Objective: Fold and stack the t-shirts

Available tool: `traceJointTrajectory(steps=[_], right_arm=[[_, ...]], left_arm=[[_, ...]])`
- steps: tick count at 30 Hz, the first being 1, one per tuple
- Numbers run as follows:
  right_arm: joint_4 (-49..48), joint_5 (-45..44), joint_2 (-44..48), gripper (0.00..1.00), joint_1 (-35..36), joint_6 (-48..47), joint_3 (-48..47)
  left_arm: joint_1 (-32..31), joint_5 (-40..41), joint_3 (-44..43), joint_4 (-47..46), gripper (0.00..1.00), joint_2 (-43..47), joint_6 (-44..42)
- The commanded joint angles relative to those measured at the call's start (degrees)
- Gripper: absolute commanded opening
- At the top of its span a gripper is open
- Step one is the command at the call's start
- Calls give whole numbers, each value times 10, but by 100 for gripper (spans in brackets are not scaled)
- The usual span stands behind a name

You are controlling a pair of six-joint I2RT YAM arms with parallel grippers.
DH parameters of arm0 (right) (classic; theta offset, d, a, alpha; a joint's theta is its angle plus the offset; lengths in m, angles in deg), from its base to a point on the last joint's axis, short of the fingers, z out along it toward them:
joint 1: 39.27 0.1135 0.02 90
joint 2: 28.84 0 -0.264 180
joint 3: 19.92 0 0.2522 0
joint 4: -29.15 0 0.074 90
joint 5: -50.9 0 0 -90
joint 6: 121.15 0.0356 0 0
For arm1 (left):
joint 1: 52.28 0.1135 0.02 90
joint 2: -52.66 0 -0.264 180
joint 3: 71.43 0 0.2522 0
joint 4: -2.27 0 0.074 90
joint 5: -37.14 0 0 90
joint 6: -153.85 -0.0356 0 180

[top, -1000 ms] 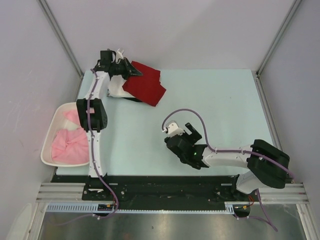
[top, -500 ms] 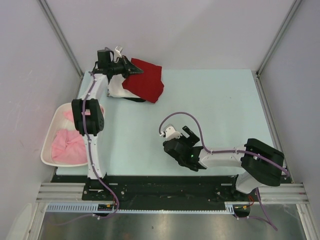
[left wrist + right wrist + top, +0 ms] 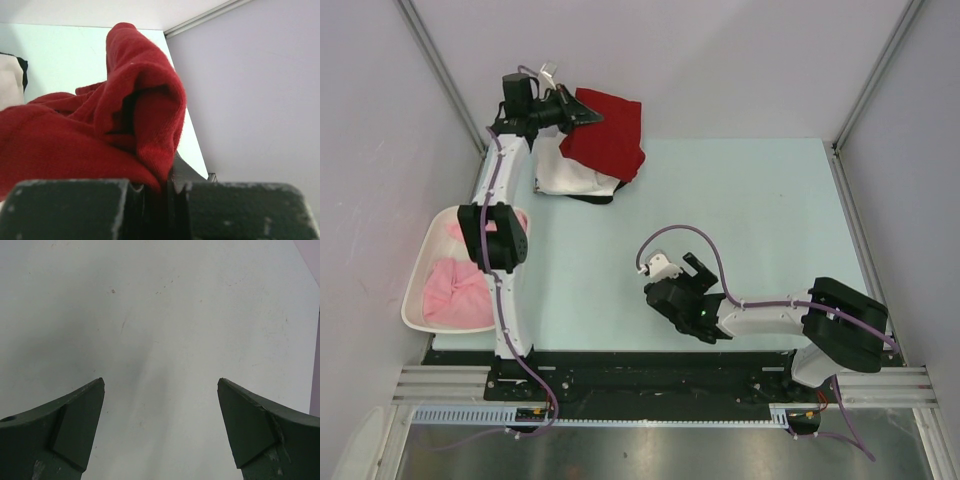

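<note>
My left gripper (image 3: 582, 116) is shut on the folded dark red t-shirt (image 3: 613, 138) and holds it lifted at the table's far left corner. In the left wrist view the red cloth (image 3: 100, 135) bunches up out of the closed jaws. Under it lie a folded white t-shirt (image 3: 568, 176) and a black one (image 3: 590, 198), only its edge showing. Pink t-shirts (image 3: 458, 290) lie in the basket. My right gripper (image 3: 686, 272) is open and empty low over the bare table; its fingers (image 3: 75, 420) stand wide apart.
A white plastic basket (image 3: 417, 283) sits at the left edge of the pale green table (image 3: 750, 200). Grey walls with metal frame posts enclose the back and sides. A black rail runs along the near edge.
My left gripper has lifted the dark red t-shirt up and back toward the far left corner, uncovering more of the white shirt. My right arm drew slightly left and then held still.
</note>
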Motion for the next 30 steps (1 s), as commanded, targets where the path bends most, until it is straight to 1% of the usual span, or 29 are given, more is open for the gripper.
traceJointTrajectory(steps=[1,2,9,15,16,17,18,19,20,22,23,24,28,30], right_arm=[[-12,-14,-3,100,5,15,-19],[-13,-13,-4,100,6,16,-19],[-19,-14,-18,100,9,16,-19],[-17,-14,-25,100,12,16,-20],[-16,-12,-27,100,12,16,-20],[-14,-13,-29,99,12,16,-21],[-11,-14,-29,100,14,16,-22],[-9,-15,-29,100,15,16,-22],[-9,-16,-30,100,15,16,-22],[-8,-16,-31,99,16,16,-22],[-9,-16,-31,100,16,16,-23],[-9,-15,-31,100,16,16,-23],[-7,-16,-29,100,19,16,-24],[-3,-17,-28,100,19,16,-25]], left_arm=[[7,-8,-33,8,0,31,-4],[24,-7,-30,9,0,31,-4],[44,5,-9,12,0,32,-6],[47,42,-34,54,0,24,-44],[46,47,-34,59,3,24,-46],[46,58,-36,69,13,23,-55],[46,65,-39,77,20,21,-61],[48,71,-42,85,24,20,-67],[47,72,-45,96,37,20,-76],[48,78,-42,103,53,21,-82],[48,80,-37,111,96,23,-89],[48,91,-36,115,100,25,-95],[52,132,-26,151,100,34,-123],[55,144,1,153,100,53,-129]])
